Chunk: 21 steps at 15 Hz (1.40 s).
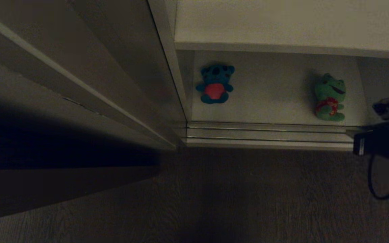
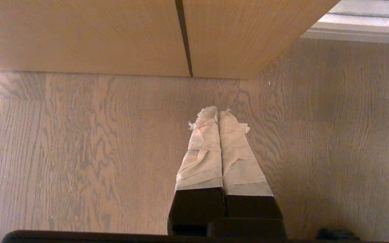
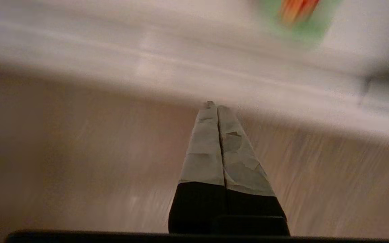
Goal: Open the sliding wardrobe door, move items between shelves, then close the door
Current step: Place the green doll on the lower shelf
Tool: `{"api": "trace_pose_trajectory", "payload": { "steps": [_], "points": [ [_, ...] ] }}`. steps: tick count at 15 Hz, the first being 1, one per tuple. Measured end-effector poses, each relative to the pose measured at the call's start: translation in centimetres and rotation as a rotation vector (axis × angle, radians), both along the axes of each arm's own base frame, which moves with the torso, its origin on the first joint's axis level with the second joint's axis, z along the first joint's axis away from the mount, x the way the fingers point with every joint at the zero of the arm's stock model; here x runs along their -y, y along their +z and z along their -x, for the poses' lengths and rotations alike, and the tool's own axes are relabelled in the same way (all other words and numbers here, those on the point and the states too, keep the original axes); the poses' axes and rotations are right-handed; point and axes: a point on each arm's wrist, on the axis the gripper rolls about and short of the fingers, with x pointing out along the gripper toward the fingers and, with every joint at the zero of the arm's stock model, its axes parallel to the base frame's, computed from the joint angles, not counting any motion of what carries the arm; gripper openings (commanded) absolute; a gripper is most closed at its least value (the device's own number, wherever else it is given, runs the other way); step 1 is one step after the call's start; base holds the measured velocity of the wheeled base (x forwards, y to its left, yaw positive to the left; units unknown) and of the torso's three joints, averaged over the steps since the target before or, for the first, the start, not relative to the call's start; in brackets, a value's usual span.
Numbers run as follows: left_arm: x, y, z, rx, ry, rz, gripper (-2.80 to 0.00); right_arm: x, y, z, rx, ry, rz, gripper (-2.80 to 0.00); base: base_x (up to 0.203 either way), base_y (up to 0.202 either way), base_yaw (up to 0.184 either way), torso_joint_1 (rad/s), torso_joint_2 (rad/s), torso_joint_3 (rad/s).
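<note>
On the bottom shelf point(image 1: 275, 98), in the upper middle of the head view, sit two toys: one teal bear point(image 1: 214, 84) with a red belly toward the left and one green frog point(image 1: 329, 98) with red trim toward the right, well apart and both lying face up. No writing or label can be read anywhere. A second shelf point(image 1: 292, 23) runs across the top of that view, cut off by the frame edge. The door point(image 1: 113, 67) stands slid aside at the right edge, leaving the compartment open; the lower part of the panels at the left fades into deep shadow. Two rails point(image 1: 265, 133) line the threshold below the toys. At the right edge the right arm point(image 1: 383, 141) is dark and partly cut off; the right gripper point(image 3: 218, 106) has its taped fingers pressed together on nothing, over the floor point(image 3: 79, 152), with the frog only a blurred green-and-red smear. The left gripper point(image 2: 218, 113) is likewise closed and empty, over wooden floor beside two brown panels point(image 2: 113, 33).
</note>
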Motion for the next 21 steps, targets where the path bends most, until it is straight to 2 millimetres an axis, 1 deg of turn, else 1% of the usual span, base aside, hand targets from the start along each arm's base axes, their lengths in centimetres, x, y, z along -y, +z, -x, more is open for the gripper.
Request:
{"api": "trace_pose_trajectory", "payload": {
  "steps": [3, 5, 6, 10, 12, 14, 15, 18, 20, 21],
  "points": [
    [0.0, 0.0, 0.0, 0.000, 0.000, -0.001, -2.80, -1.3, -1.2, 6.5, -0.104, 0.013, -0.026, -2.80, 0.000, 0.000, 0.000, 0.000, 0.00, 0.000],
    [0.0, 0.0, 0.0, 0.000, 0.000, 0.000, -2.80, -2.2, -1.8, 10.8, -0.131, 0.013, -0.033, -2.80, 0.000, 0.000, 0.000, 0.000, 0.00, 0.000],
    [0.0, 0.0, 0.0, 0.000, 0.000, -0.001, -2.80, -2.6, -2.0, 13.0, -0.123, 0.013, -0.032, -2.80, 0.000, 0.000, 0.000, 0.000, 0.00, 0.000],
    [0.0, 0.0, 0.0, 0.000, 0.000, 0.000, -2.80, -4.3, -3.0, 20.5, -0.045, 0.004, -0.018, -2.80, 0.000, 0.000, 0.000, 0.000, 0.00, 0.000],
    [0.0, 0.0, 0.0, 0.000, 0.000, -0.001, -2.80, -5.0, -4.1, 24.0, -0.004, 0.005, -0.017, -2.80, 0.000, 0.000, 0.000, 0.000, 0.00, 0.000],
    [0.0, 0.0, 0.0, 0.000, 0.001, 0.000, -2.80, -5.2, -5.7, 26.2, -0.020, -0.048, -0.043, -2.80, 0.000, 0.000, 0.000, 0.000, 0.00, 0.000],
    [0.0, 0.0, 0.0, 0.000, 0.000, -0.001, -2.80, -5.2, -6.5, 26.9, -0.036, -0.079, -0.074, -2.80, 0.000, 0.000, 0.000, 0.000, 0.00, 0.000],
    [0.0, 0.0, 0.0, 0.000, 0.000, -0.001, -2.80, -5.2, -8.2, 29.0, -0.035, -0.069, -0.128, -2.80, 0.000, 0.000, 0.000, 0.000, 0.00, 0.000],
    [0.0, 0.0, 0.0, 0.001, 0.000, 0.000, -2.80, -5.1, -9.5, 29.9, 0.006, -0.058, -0.129, -2.80, 0.000, 0.000, 0.000, 0.000, 0.00, 0.000],
    [0.0, 0.0, 0.0, 0.000, 0.000, 0.000, -2.80, -5.1, -10.0, 29.9, 0.050, -0.060, -0.132, -2.80, 0.000, 0.000, 0.000, 0.000, 0.00, 0.000]
  ]
}}
